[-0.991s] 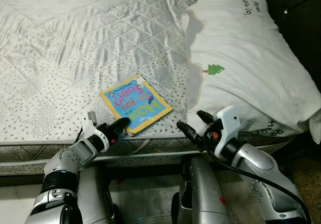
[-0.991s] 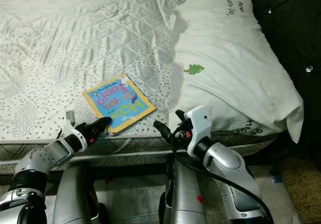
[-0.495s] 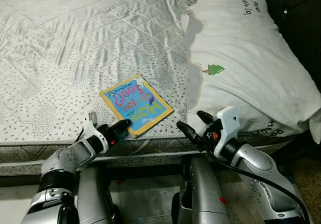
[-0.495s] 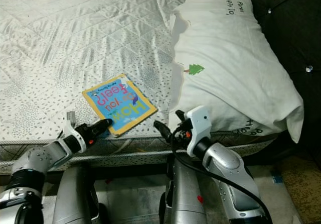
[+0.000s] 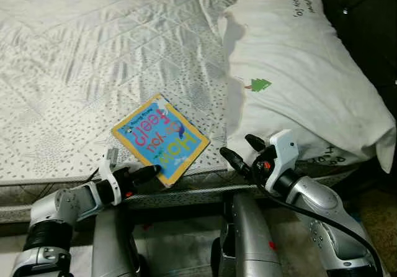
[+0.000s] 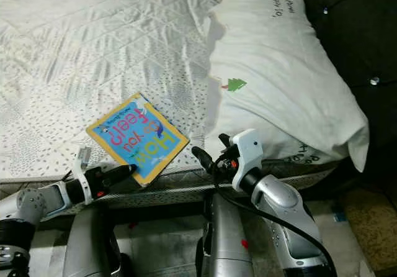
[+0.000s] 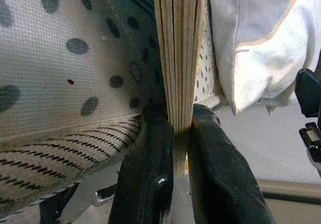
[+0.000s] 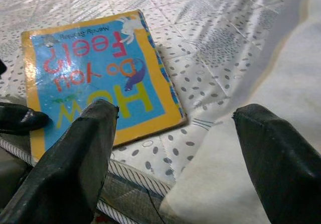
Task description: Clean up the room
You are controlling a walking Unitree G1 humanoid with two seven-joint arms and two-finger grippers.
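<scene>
At the bed's near edge: the left end effector [image 5: 151, 172] reaches up from below the mattress rim to the closest corner of the book [image 5: 160, 138].
Left end effector state: closed down on the book; in the left wrist view one black finger [image 7: 145, 184] sits on either side of the stacked board pages [image 7: 180, 58], both pressing against them.
Book: yellow-bordered, blue cover with large pink and yellow letters, held tilted, its near side lifted off the bed [image 5: 74, 59], with its near corner over the edge, right at the left fingertips.
Book's far side: away from the left end effector, the cover stretches up the mattress toward the quilted middle of the bed.
Right end effector [image 5: 239, 154]: hangs just off the mattress edge, beside the book's right corner and apart from it, fingers spread wide with nothing between them.
Ahead of the right end effector: the right wrist view shows the book's cover past one finger [image 8: 75, 163], and the other finger [image 8: 281, 158] lies over white cloth.
Pillow [image 5: 298, 78]: large, white, with a small green tree print, resting on the bed just beyond and to the right of the right end effector.
Pillow contact: its lower edge seems to overhang the mattress near the right wrist, though the fold there is hard to read.
Bed cover: pale, quilted in diamonds, speckled with small dark marks.
</scene>
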